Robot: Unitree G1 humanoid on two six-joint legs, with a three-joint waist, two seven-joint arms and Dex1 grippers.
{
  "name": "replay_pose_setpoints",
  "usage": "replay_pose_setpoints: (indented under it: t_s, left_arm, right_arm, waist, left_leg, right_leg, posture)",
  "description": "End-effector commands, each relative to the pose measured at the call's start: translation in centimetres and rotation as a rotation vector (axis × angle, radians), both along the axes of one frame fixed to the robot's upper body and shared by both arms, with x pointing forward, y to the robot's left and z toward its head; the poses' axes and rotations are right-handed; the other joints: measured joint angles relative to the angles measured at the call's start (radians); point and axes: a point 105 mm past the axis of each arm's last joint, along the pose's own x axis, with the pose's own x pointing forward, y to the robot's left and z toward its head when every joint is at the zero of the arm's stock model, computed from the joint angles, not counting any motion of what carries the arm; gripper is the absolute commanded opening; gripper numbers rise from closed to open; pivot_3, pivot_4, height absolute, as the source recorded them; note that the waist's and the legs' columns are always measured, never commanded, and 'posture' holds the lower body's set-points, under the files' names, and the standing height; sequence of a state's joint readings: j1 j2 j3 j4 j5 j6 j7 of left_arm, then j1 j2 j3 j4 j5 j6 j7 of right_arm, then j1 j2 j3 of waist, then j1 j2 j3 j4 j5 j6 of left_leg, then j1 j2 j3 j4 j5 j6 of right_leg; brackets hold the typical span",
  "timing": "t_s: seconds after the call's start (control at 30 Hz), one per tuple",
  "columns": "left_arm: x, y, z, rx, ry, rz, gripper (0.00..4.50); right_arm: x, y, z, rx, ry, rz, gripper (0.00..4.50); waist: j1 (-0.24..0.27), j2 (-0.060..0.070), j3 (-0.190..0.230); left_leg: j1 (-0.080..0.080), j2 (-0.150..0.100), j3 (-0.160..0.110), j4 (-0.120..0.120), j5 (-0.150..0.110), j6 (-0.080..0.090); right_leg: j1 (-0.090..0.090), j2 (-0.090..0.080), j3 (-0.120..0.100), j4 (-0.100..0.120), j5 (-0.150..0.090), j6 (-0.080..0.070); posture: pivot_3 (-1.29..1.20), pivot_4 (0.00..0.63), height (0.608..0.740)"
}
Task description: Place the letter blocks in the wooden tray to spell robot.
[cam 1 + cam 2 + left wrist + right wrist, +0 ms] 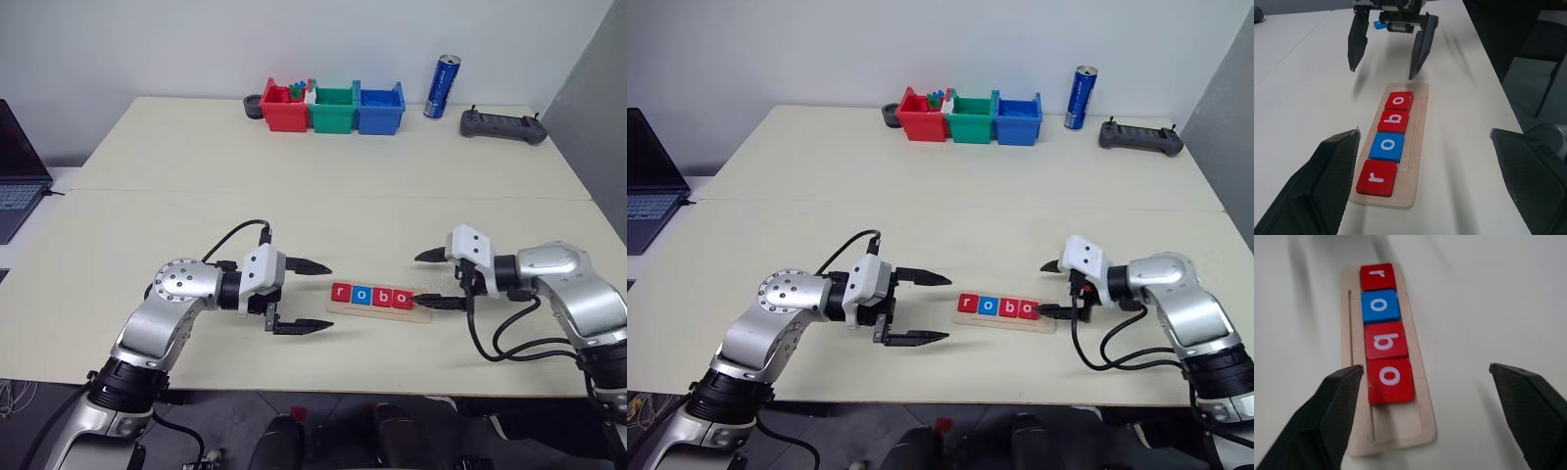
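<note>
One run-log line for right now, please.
pale wooden tray: red r, blue o, red b, red o tiles seated | last slot bare | left gripper open | right gripper open

Wide bare tabletop [323, 211] between the wooden tray [378, 311] and far plastic bins [333, 108], open to passage. Flanking the tray: left gripper [306, 296], fingers spread, just beside one end; right gripper [434, 279], fingers apart, at the other, over the one free slot beside four letter blocks [371, 296].
</note>
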State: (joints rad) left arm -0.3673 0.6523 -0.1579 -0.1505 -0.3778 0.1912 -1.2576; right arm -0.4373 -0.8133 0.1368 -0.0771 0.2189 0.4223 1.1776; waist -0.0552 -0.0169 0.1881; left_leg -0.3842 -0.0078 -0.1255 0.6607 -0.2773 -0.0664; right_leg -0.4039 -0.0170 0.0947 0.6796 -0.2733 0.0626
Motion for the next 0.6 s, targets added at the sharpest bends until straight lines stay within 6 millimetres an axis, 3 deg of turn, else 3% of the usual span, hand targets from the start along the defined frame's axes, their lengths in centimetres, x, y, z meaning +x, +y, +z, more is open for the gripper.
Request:
replay_pose_setpoints:
  t_s: [0.03,0.3,0.6]
  left_arm:
    - [0.1,-0.1,0.9,-0.014,-0.034,-0.011,4.5]
    - [0.2,-0.1,1.1,-0.011,-0.039,-0.008,4.5]
    - [0.3,-0.1,1.2,-0.011,-0.042,-0.006,4.5]
  right_arm:
    - [-0.7,-0.4,0.0,0.002,-0.015,0.021,3.16]
    - [-2.8,1.3,-0.9,0.032,0.049,0.099,0.18]
    - [-3.3,1.9,-2.0,-0.004,0.06,0.12,0.05]
  waist:
    - [0.0,0.0,0.0]
    - [-0.002,0.0,0.0]
    - [-0.001,0.0,0.0]
  left_leg:
    - [0.0,0.0,0.0,0.0,0.0,0.0]
    - [0.0,0.0,0.0,0.0,0.0,0.0]
    - [0.0,0.0,0.0,0.0,0.0,0.0]
  right_leg:
    - [0.0,0.0,0.0,0.0,0.0,0.0]
    - [0.0,0.0,0.0,0.0,0.0,0.0]
    - [0.0,0.0,0.0,0.0,0.0,0.0]
  posture:
    - [0.0,0.15,0.74]
    - [0.0,0.15,0.74]
    - [0.0,0.15,0.74]
